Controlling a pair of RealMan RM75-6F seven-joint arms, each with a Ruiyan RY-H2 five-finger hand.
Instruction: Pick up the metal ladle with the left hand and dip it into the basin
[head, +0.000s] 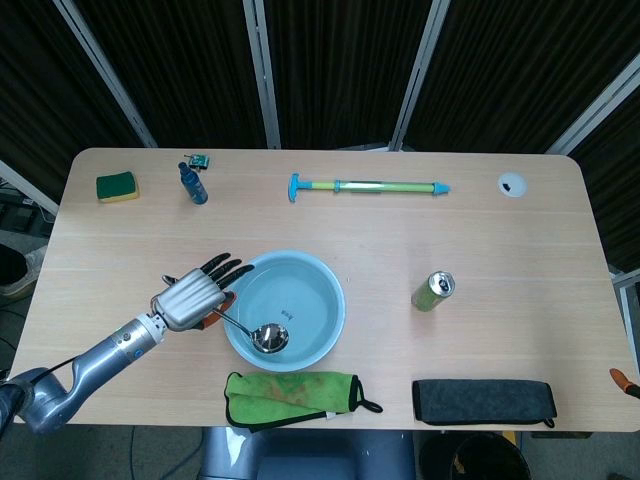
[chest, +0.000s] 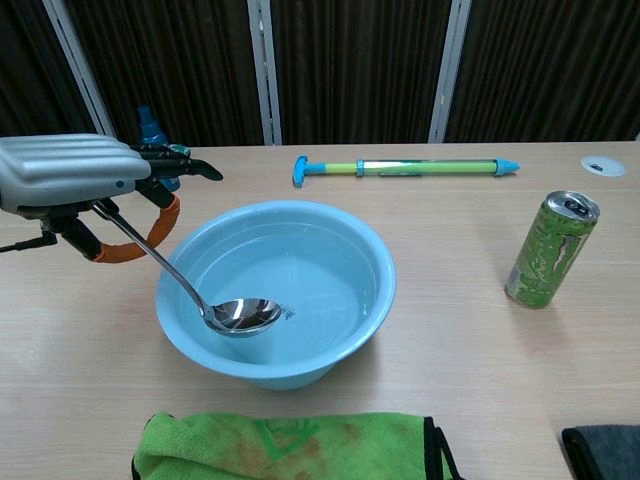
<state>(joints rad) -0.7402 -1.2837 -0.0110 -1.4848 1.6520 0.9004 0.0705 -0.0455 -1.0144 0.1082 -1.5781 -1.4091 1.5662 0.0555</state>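
Observation:
My left hand (head: 193, 298) (chest: 85, 178) holds the metal ladle (head: 268, 337) (chest: 240, 314) by its handle, just left of the light blue basin (head: 320, 283) (chest: 385, 270). The ladle slopes down to the right, and its shiny bowl sits inside the basin near the left wall, low over the water. Whether the bowl touches the water is unclear. The dark fingers stretch toward the basin's far left rim. My right hand just shows at the right edge of the head view.
A green cloth (head: 300, 394) (chest: 290, 450) lies in front of the basin. A green can (head: 433, 290) (chest: 551, 248) stands to the right, a dark pouch (head: 484, 400) at front right. At the back lie a water pump toy (head: 370, 186) (chest: 400, 166), a blue bottle (head: 193, 184) (chest: 155, 145), and a sponge (head: 117, 186).

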